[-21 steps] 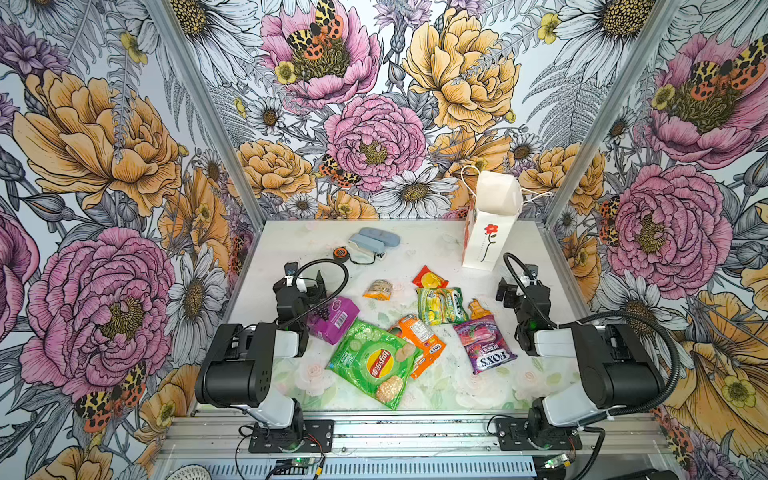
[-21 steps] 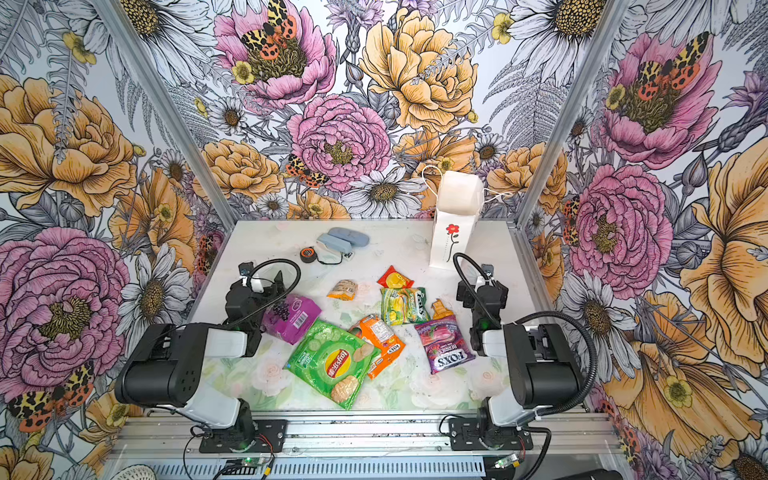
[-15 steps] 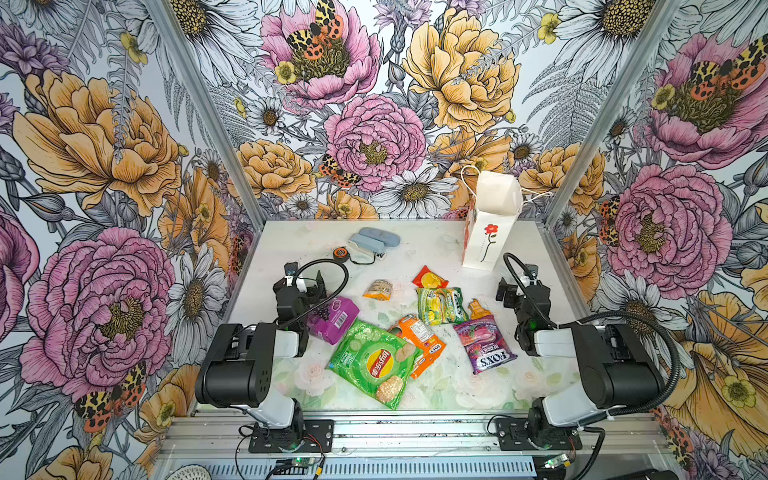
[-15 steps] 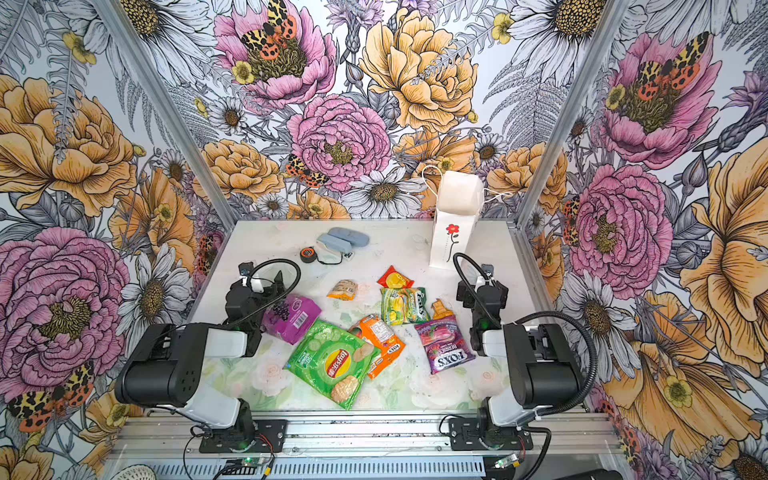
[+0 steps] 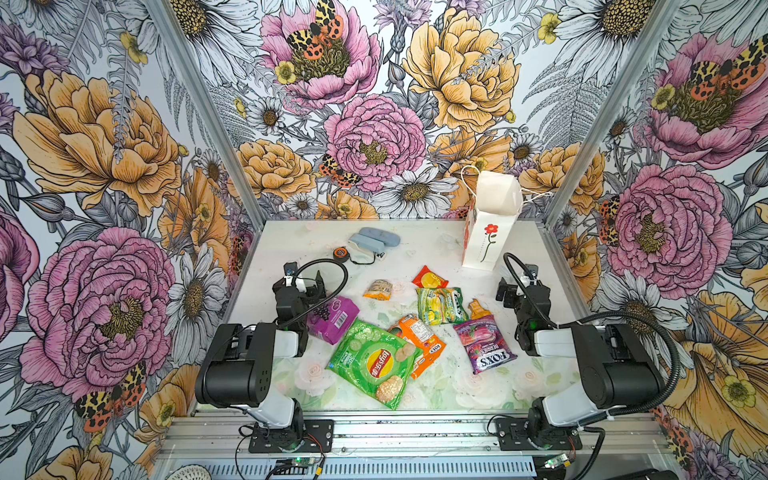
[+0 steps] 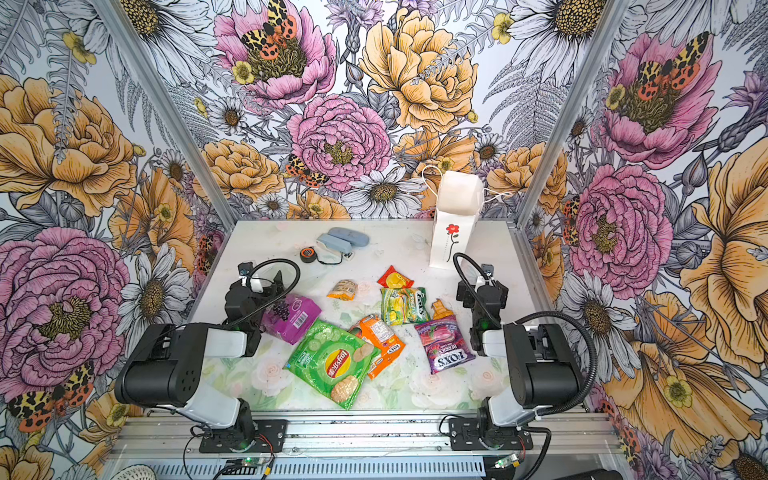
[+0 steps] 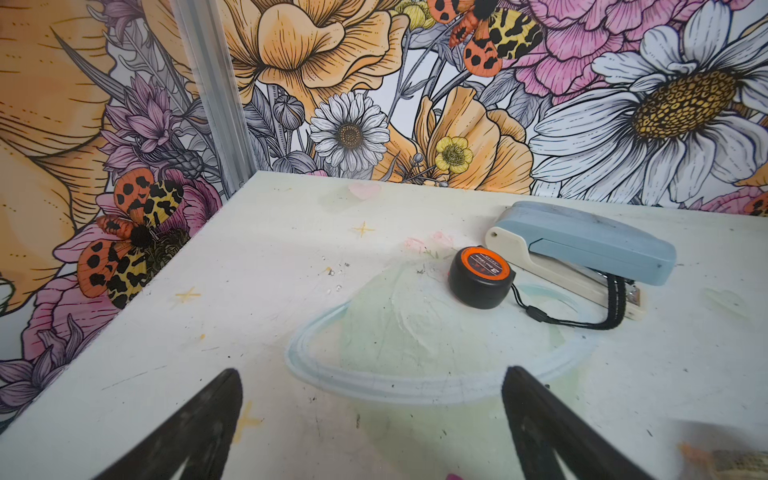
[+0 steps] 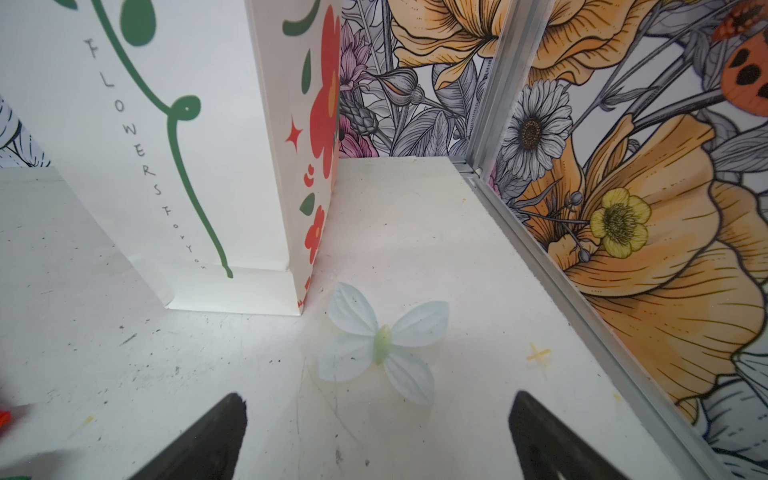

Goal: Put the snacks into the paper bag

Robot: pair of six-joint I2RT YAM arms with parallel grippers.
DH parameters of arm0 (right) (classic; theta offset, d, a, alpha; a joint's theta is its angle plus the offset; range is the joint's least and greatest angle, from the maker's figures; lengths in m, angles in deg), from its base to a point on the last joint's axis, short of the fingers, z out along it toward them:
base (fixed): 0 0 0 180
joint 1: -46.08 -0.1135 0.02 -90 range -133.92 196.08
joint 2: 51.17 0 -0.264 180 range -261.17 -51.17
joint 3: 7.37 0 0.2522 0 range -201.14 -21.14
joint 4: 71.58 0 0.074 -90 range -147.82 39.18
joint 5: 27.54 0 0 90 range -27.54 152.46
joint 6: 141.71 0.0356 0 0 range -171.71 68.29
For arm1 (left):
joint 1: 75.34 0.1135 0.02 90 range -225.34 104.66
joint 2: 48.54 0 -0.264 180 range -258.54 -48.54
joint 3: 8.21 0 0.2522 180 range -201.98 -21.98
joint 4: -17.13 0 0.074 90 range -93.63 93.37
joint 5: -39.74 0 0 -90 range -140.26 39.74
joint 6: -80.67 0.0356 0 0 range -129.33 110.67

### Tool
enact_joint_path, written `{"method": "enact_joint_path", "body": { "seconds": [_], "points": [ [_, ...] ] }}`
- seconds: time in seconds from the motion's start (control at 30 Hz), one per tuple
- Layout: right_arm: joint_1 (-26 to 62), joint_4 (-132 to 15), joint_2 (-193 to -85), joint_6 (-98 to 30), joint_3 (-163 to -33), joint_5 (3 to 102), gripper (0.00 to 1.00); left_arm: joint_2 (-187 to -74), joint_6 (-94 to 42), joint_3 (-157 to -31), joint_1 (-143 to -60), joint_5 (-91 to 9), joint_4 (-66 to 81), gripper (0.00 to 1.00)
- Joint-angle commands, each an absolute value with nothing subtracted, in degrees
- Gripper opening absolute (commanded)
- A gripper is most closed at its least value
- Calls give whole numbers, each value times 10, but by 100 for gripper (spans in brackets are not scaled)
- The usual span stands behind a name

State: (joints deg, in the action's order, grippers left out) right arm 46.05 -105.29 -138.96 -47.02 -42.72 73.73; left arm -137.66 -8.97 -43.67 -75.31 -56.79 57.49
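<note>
Looking at both top views, we see the snacks (image 5: 439, 306) scattered flat on the worktop (image 5: 415, 249), between the left tool (image 5: 305, 286) and the right tool (image 5: 518, 287). Both tools are spread wide and grasp nothing. The purple packet (image 5: 332, 318) lies just beside the left tool, and the Fox's Berries packet (image 5: 484, 344) is near the right arm. The paper bag (image 5: 490, 232) stands upright at the far right corner, a little ahead of the right tool, with its top open. It is white and has a red flower printed on the front. The packets are crinkly and shiny, and the green Lay's packet (image 5: 374, 363) is the largest.
</note>
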Motion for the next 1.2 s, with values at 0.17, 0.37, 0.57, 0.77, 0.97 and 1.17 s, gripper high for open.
{"method": "enact_joint_path", "body": {
  "seconds": [0.17, 0.37, 0.57, 0.77, 0.97, 1.17],
  "points": [
    [459, -1067, -1386, -465, -435, 738, 100, -1374, -68, -417, -770, -576, 610, 99],
    [460, -1068, -1386, -465, -434, 738, 100, -1369, -58, -394, -785, -601, 650, 99],
    [459, -1060, -1368, -465, -431, 739, 100, -1339, -50, -378, -805, -675, 661, 99],
    [457, -936, -1262, -463, -448, 755, 100, -1212, 23, -467, -896, -787, 444, 99],
    [456, -737, -1148, -443, -519, 723, 100, -1099, -64, -534, -942, -801, 312, 99],
    [458, -589, -1048, -337, -593, 721, 100, -1030, -266, -664, -855, -551, 40, 99]
  ]
}}
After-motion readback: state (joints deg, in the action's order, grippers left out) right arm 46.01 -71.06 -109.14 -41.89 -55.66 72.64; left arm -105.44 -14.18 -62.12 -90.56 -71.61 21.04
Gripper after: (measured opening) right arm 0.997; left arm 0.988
